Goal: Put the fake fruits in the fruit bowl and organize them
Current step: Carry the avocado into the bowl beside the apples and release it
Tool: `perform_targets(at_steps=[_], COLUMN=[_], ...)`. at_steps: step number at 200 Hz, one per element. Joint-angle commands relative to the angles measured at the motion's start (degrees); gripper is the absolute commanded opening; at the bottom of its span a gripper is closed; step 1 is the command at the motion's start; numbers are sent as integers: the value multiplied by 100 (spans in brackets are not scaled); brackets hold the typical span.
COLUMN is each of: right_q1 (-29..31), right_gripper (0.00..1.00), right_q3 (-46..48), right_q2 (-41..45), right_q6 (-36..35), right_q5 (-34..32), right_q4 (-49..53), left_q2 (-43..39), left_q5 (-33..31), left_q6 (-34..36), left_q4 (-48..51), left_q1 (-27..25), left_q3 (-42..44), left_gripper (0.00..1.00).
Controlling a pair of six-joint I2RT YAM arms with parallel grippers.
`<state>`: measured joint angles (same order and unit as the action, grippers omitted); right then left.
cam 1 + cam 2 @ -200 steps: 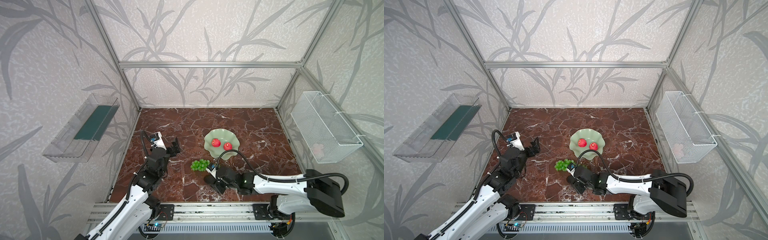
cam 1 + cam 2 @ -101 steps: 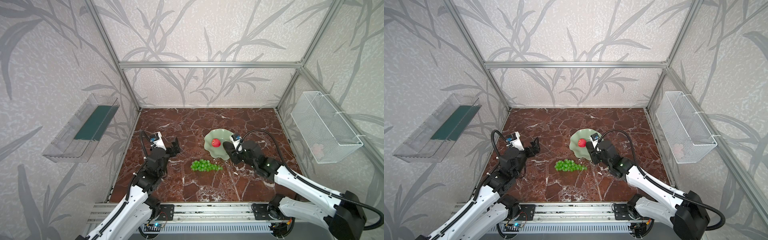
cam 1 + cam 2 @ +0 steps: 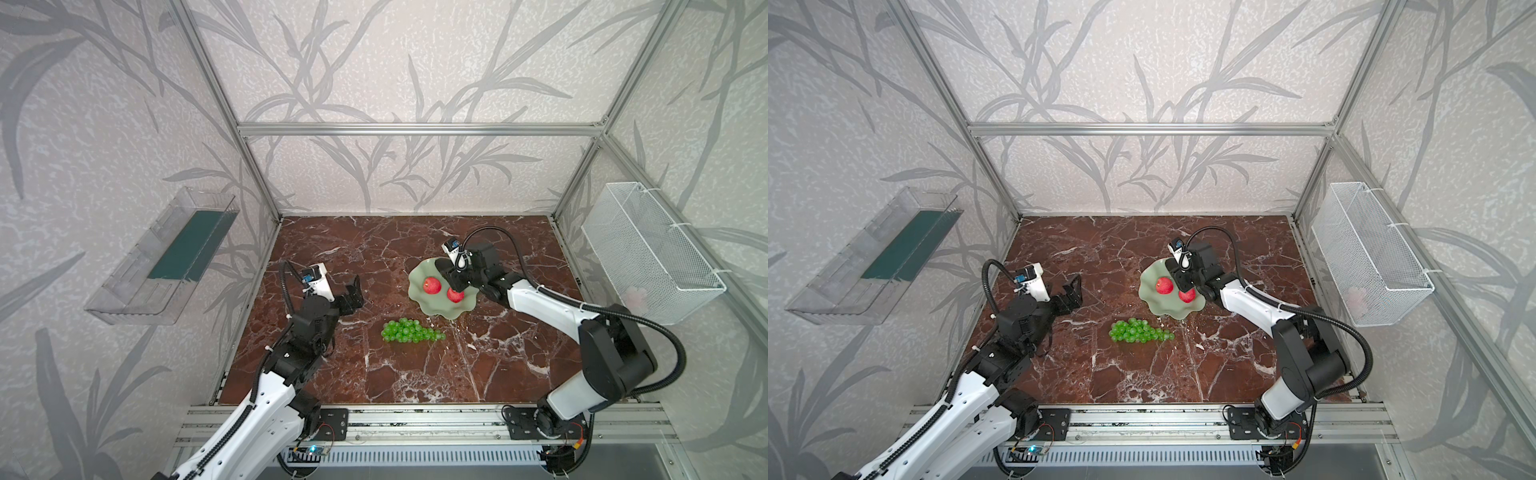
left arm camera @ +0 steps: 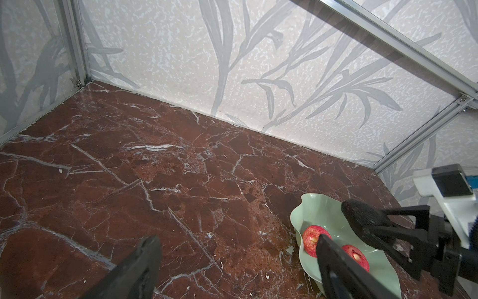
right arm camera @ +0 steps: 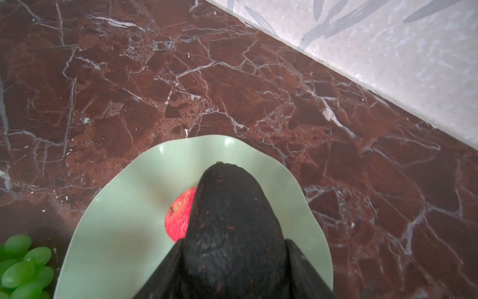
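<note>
Right hand [image 3: 456, 281] hangs over the fruit bowl [image 3: 438, 311], clamped on the dark avocado [image 5: 232, 220]. Two red apples [image 3: 432, 285] lie inside the bowl. In the right wrist view the avocado blocks half of one apple and hides the other. Grapes [image 3: 409, 331] lie on the counter [image 3: 332, 374] just beside the bowl's near rim, cut off at that view's edge. Left hand [image 3: 352, 291] is spread wide and empty, well apart from the bowl on its left. Something pinkish in the wire basket [image 3: 648, 257], right of the bowl, is hard to make out.
</note>
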<state>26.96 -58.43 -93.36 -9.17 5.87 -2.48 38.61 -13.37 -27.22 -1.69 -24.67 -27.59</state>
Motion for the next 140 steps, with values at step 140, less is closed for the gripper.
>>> perform_targets(at_steps=[140], right_q1=[-262], right_gripper=[49], right_q3=[-969], right_q2=[-1185], right_q6=[-437], right_q5=[30], right_q4=[672], left_q2=[-5], left_q5=[-24], left_q6=[-29], left_q4=[-7], left_q1=[46], left_q3=[17], left_gripper=[93])
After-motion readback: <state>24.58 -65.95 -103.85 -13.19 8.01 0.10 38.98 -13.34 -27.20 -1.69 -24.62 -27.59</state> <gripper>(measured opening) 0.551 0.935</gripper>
